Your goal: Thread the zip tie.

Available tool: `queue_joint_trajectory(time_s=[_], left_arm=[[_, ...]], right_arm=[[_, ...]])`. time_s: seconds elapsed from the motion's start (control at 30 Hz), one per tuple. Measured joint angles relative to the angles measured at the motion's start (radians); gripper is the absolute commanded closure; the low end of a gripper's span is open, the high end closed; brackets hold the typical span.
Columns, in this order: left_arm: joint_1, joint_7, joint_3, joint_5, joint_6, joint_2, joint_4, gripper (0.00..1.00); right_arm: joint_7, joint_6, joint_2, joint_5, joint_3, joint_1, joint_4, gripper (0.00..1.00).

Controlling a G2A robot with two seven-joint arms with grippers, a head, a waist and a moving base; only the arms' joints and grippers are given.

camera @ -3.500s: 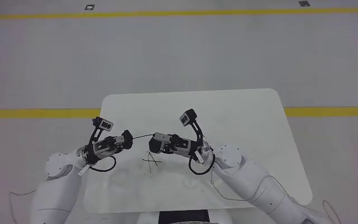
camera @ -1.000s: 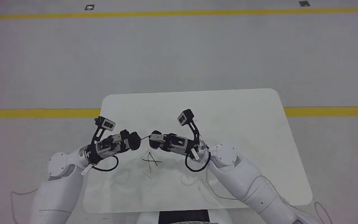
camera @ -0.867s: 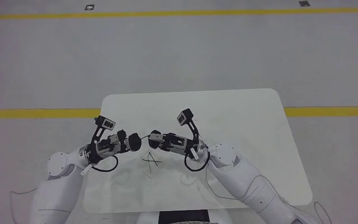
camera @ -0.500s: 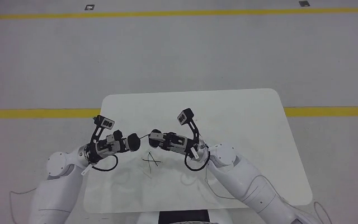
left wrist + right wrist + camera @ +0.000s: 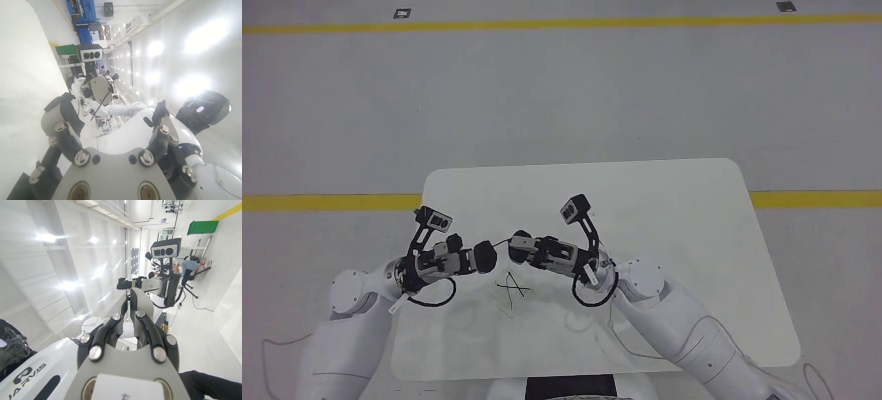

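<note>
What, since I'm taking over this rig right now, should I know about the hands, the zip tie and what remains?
Left hand: open, holding nothing, facing the right hand close by above the table.
Right hand: shut on the zip tie, whose free length sticks out toward the left hand.
Spare ties lie crossed on the table near the hands.
Done: tie is lifted off the table.
Left: no closed loop is visible, so treat threading as not done; the left hand probably needs to take the free end.

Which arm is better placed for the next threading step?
Probably the left. The left gripper is open and empty, facing the right gripper close by. The right gripper is shut on the zip tie, so it is busy steadying it.
</note>
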Motion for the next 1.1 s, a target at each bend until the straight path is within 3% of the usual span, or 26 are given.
queue_joint_trajectory(time_s=[0.17,0.33,0.53,0.87,0.93,0.97,1.1], left_arm=[[0.003,0.001,0.067,-0.069,-0.005,0.028,-0.031,0.0],[-0.013,0.001,0.094,-0.021,-0.047,0.059,-0.034,0.0],[-0.013,0.001,0.093,-0.02,-0.045,0.059,-0.035,0.0],[-0.013,0.085,0.101,0.021,-0.046,0.058,-0.048,0.0],[-0.014,0.091,0.1,0.023,-0.046,0.058,-0.046,0.26],[-0.014,0.094,0.1,0.025,-0.045,0.058,-0.046,0.45],[-0.014,0.102,0.099,0.029,-0.045,0.057,-0.047,0.63]], right_arm=[[0.017,-0.006,-0.01,0.059,-0.003,-0.003,0.01,1.0],[0.036,-0.006,-0.019,0.072,-0.003,0.0,0.016,1.0],[0.036,-0.006,-0.019,0.071,-0.002,0.0,0.016,1.0],[-0.003,0.03,-0.016,-0.046,0.001,-0.009,-0.018,1.0],[-0.007,0.034,-0.015,-0.064,0.005,-0.01,-0.023,1.0],[-0.01,0.038,-0.014,-0.081,0.009,-0.011,-0.027,1.0],[-0.018,0.06,-0.009,-0.136,0.019,-0.017,-0.044,1.0]])
